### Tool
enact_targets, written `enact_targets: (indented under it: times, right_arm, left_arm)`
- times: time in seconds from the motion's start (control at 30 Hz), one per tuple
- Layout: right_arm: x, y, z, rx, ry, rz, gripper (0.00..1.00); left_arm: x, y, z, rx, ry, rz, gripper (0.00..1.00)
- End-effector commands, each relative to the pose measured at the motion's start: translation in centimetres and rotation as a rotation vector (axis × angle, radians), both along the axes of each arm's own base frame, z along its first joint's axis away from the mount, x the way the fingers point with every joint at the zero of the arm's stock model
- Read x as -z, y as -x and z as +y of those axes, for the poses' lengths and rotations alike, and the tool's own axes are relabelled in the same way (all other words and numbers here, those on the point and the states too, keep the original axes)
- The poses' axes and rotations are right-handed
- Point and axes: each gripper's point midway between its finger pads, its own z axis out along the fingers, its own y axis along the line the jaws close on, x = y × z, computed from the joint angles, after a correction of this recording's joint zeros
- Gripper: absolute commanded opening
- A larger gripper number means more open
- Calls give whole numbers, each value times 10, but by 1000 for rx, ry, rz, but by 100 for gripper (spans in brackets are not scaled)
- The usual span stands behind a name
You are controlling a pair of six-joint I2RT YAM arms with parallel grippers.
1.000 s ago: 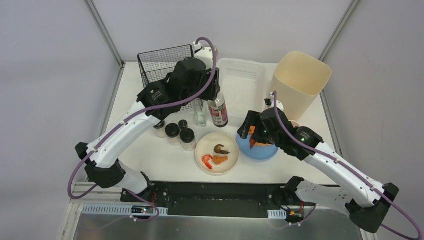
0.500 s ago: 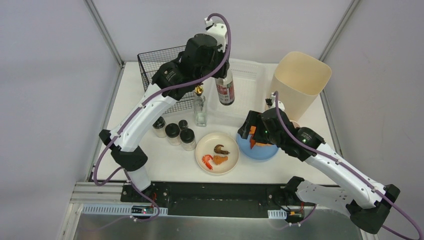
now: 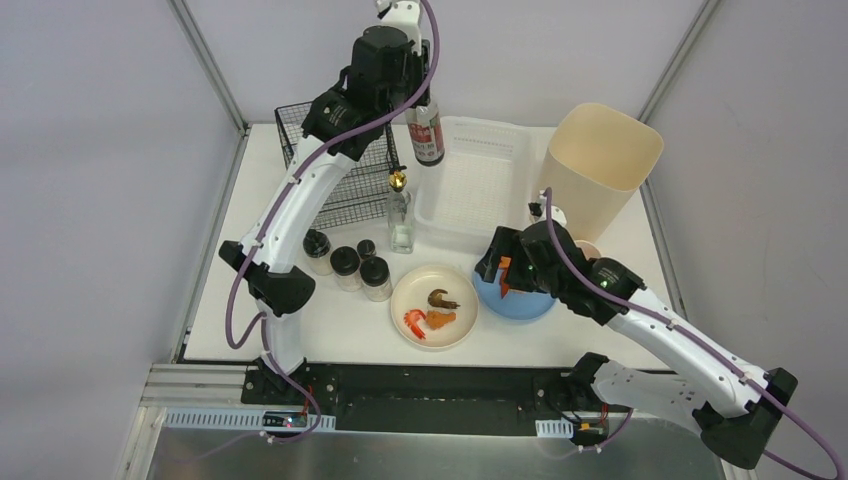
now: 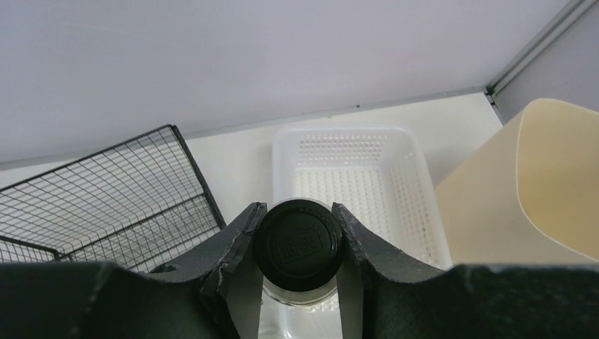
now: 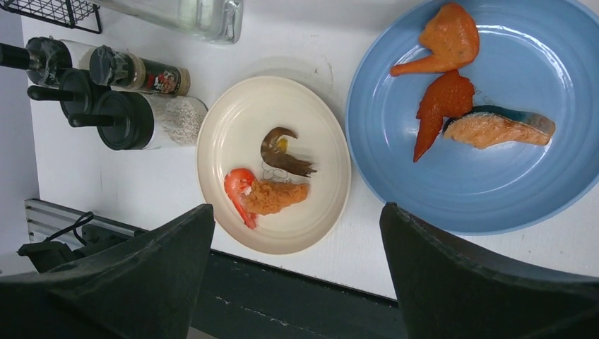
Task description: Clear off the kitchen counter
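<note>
blue plate (image 3: 532, 305) half under right hand (image 3: 507, 282)

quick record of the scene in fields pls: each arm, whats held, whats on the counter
left end effector: shut on black-capped bottle, held in the air by white basket
right end effector: open, above blue plate and cream plate, both with food
on kitchen counter: spice jars, glass bottle, both plates, wire basket, beige bin
</note>
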Motion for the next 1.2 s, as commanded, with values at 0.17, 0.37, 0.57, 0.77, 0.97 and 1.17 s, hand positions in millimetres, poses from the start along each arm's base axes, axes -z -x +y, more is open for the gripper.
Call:
enact_targets:
  times: [0.17,0.37,0.57,0.77,0.97,1.17]
  right_arm:
    - [-6,2,9,-22,-66,-10,91]
    - [-2,3,13,-30,-75,1,91]
    - [2,4,19,-42,-100,18,90]
    - [-2,4,17,-33,-105,0,90]
    - [-1,4,12,-20,-98,-4,90]
    - [1,4,8,-1,-95,-7,90]
  left_arm:
    - [-107,-22,45,-122,176,-338,0]
    - [-114,-41,77,-203,205,-373,0]
    - [-120,-57,107,-266,222,-412,0]
    - [-116,-79,131,-313,235,-425,0]
    - [-103,-98,142,-349,219,-420,0]
    - [-91,-116,145,-368,178,-428,0]
